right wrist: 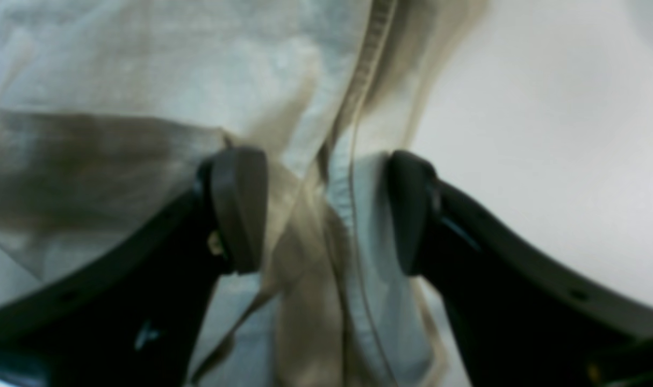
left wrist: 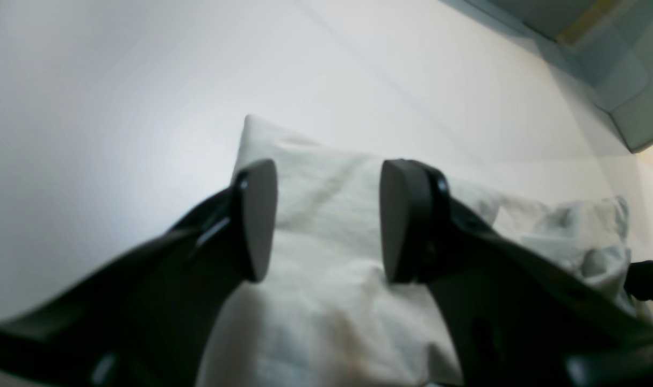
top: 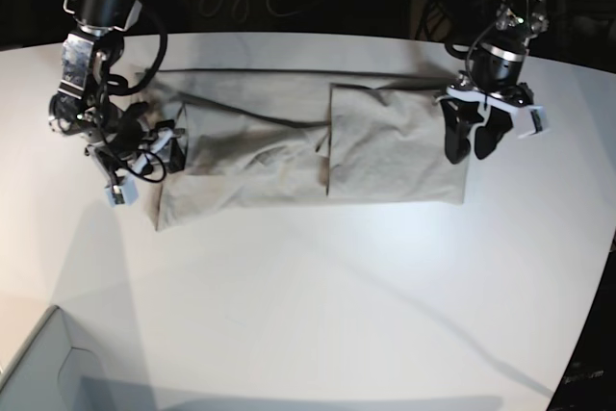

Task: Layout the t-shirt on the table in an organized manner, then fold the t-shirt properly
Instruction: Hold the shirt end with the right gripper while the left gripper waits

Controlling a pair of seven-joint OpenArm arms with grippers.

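Evidently both sets of jaws gape: the right gripper (right wrist: 326,212) straddles a bunched hem of the t-shirt (top: 308,141), seemingly ready to pinch, while the left gripper (left wrist: 329,220) hovers empty over the shirt's opposite end, partly folded on the worktop (top: 337,286).

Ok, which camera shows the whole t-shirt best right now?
The base view: the t-shirt lies there edge to edge on the table, part-folded. The left wrist view catches only one blurred end between its fingers; the right wrist view shows just a close-up seam.
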